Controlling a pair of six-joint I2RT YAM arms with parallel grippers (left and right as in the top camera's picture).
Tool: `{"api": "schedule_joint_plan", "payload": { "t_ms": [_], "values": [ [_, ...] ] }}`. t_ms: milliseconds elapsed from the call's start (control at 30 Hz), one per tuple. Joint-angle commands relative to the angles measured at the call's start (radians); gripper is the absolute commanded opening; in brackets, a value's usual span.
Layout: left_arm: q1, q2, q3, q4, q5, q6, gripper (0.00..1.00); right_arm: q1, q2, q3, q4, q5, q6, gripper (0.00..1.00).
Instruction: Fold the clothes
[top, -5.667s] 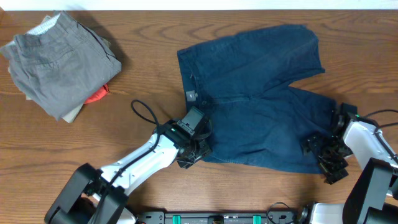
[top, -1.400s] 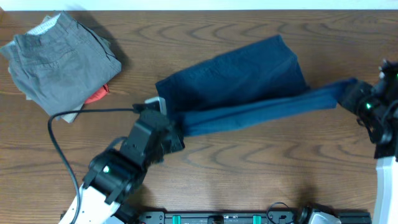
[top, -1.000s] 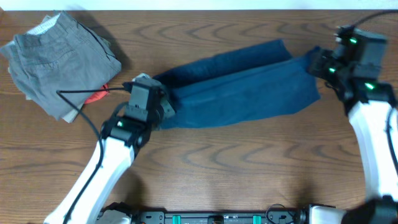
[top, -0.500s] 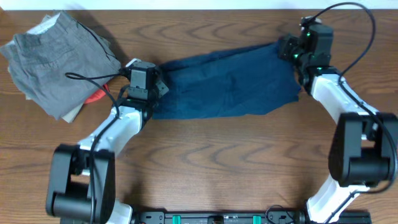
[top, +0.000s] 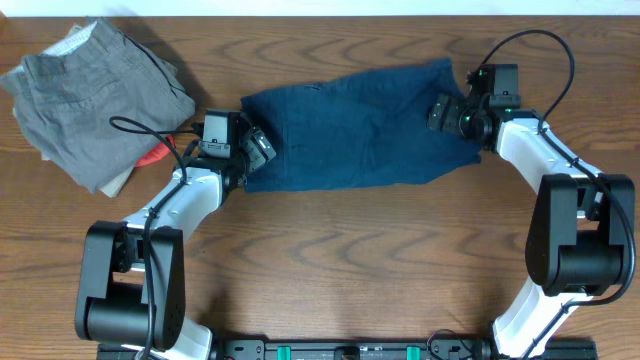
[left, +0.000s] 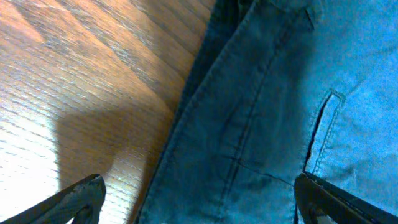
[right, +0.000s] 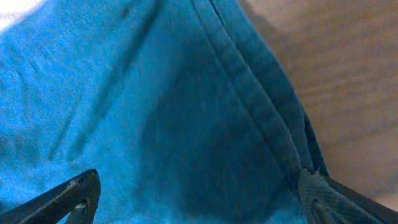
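Observation:
The navy shorts (top: 355, 125) lie folded in half lengthwise on the table, a long strip running left to right. My left gripper (top: 252, 148) is open at the strip's left end, over the waistband; in the left wrist view its fingers (left: 199, 202) spread wide over the shorts' seams and pocket slit (left: 267, 124). My right gripper (top: 445, 112) is open at the strip's right end, over the leg hem; its fingers (right: 199, 199) spread wide above the blue cloth (right: 124, 106) in the right wrist view. Neither holds the cloth.
Folded grey-khaki shorts (top: 95, 95) sit stacked at the far left, with a small orange-red garment (top: 155, 153) poking out beneath them. Bare wooden table (top: 360, 260) lies in front of the shorts. The left arm's cable (top: 135, 125) loops near the stack.
Both grippers carried the near edge of the shorts up and over to the far side, folding them in half, then opened and let go. The shorts now lie flat.

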Motion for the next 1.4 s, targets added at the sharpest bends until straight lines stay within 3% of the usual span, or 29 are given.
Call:
{"api": "schedule_joint_plan", "payload": {
  "t_ms": [0, 100, 267, 333, 467, 567, 600, 667, 767, 833, 1100, 1367],
  "values": [
    [0.003, 0.016, 0.010, 0.003, 0.029, 0.036, 0.98, 0.009, -0.010, 0.013, -0.019, 0.010, -0.031, 0.99],
    [0.003, 0.050, 0.010, 0.031, 0.045, 0.042, 0.98, 0.010, -0.037, 0.013, -0.018, 0.010, -0.031, 0.99],
    [0.003, 0.136, 0.010, 0.180, 0.215, 0.100, 0.99, 0.010, -0.111, 0.013, -0.019, 0.010, -0.043, 0.99],
    [0.003, 0.168, 0.010, 0.220, 0.257, 0.099, 0.95, 0.011, -0.137, 0.013, -0.023, 0.009, -0.050, 0.99],
    [0.003, 0.196, 0.010, 0.217, 0.306, 0.108, 0.53, 0.018, -0.175, 0.013, -0.037, -0.033, -0.072, 0.99],
    [0.003, 0.192, 0.010, 0.199, 0.372, 0.188, 0.11, 0.030, -0.175, 0.013, -0.037, -0.114, -0.097, 0.95],
    [0.003, 0.186, 0.010, 0.180, 0.377, 0.198, 0.06, 0.035, -0.174, 0.013, -0.041, -0.145, -0.118, 0.92],
    [0.005, 0.172, 0.010, 0.138, 0.376, 0.221, 0.06, 0.050, -0.173, 0.013, -0.050, -0.187, -0.163, 0.78],
    [0.005, 0.129, 0.011, 0.064, 0.375, 0.259, 0.06, 0.081, -0.172, 0.013, -0.054, -0.192, -0.173, 0.28],
    [0.005, 0.080, 0.011, 0.009, 0.375, 0.265, 0.06, 0.101, -0.167, 0.013, -0.060, -0.192, -0.173, 0.10],
    [0.005, -0.209, 0.011, -0.180, 0.376, 0.264, 0.06, 0.218, -0.061, 0.013, -0.124, -0.243, -0.174, 0.01],
    [0.005, -0.423, 0.011, -0.184, 0.376, 0.212, 0.06, 0.430, 0.135, 0.013, -0.101, -0.462, -0.174, 0.01]
  ]
}}
